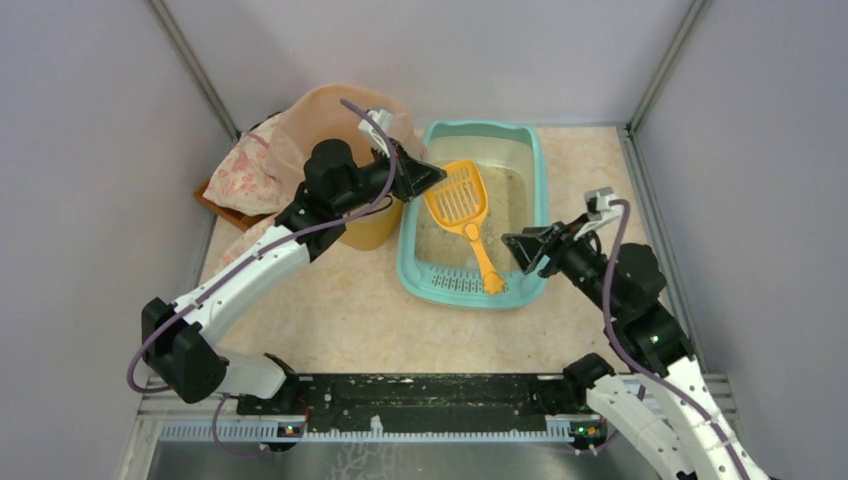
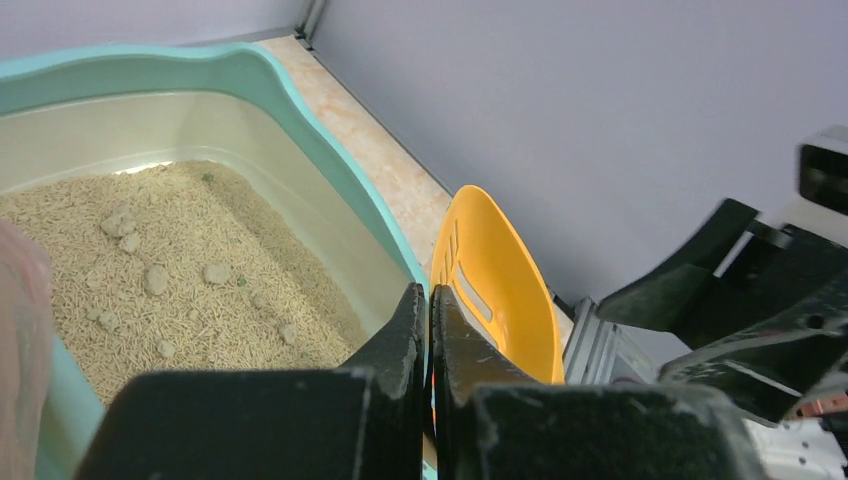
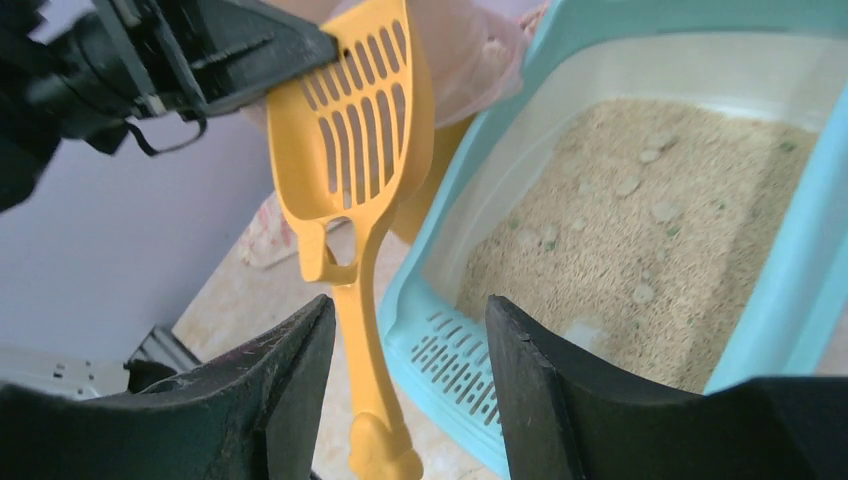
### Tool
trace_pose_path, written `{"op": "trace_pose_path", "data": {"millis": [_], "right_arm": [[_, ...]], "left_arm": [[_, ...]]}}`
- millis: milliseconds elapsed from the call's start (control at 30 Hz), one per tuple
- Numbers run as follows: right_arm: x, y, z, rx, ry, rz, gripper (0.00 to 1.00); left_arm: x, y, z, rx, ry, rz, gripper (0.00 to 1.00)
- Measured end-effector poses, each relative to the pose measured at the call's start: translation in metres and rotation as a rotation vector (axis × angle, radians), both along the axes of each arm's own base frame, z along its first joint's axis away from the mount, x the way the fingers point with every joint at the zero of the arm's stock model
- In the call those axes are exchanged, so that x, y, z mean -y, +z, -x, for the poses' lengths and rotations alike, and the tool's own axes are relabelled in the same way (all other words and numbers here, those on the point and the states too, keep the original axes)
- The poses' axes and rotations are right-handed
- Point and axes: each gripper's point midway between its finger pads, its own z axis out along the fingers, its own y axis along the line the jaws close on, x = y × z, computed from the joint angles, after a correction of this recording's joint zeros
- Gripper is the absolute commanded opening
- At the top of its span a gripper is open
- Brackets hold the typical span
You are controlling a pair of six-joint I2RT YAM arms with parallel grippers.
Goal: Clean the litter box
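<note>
The left gripper [image 1: 430, 177], above the litter box's left rim, is pinched tight on the side edge of a yellow slotted plastic scoop [image 1: 460, 196]; the scoop slants over the large teal rectangular plastic litter box [image 1: 536, 190], handle toward its grille end; the right gripper [image 3: 410, 305], by the box's right rim, stands spread beside that handle, clamping nothing; so thin an edge pinch could let the scoop swivel or slip into the clumped beige litter [image 2: 200, 300]; the round yellow bin [image 1: 372, 228] stands just left of the box.
</note>
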Motion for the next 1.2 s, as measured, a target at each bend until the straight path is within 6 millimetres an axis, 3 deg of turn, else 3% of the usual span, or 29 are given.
{"op": "trace_pose_path", "data": {"millis": [133,367,533,733,900,1200], "right_arm": [[0.016,0.030,0.008,0.103,-0.067,-0.062,0.58],[0.020,0.038,0.011,0.144,-0.072,-0.066,0.59],[0.021,0.052,0.017,0.207,-0.067,-0.108,0.61],[0.017,0.050,0.012,0.216,-0.058,-0.101,0.61],[0.013,0.038,0.005,0.197,-0.052,-0.088,0.56],[-0.003,0.035,-0.004,0.192,0.004,-0.111,0.56]], "left_arm": [[-0.004,0.000,-0.011,-0.032,0.072,0.045,0.00],[-0.022,0.000,-0.029,-0.125,0.249,0.179,0.00],[-0.037,0.019,-0.033,-0.124,0.329,0.328,0.00],[-0.041,0.039,-0.033,-0.111,0.332,0.434,0.00],[-0.044,0.040,-0.031,-0.120,0.330,0.460,0.00],[-0.039,0.036,-0.026,-0.149,0.291,0.469,0.00]]}}
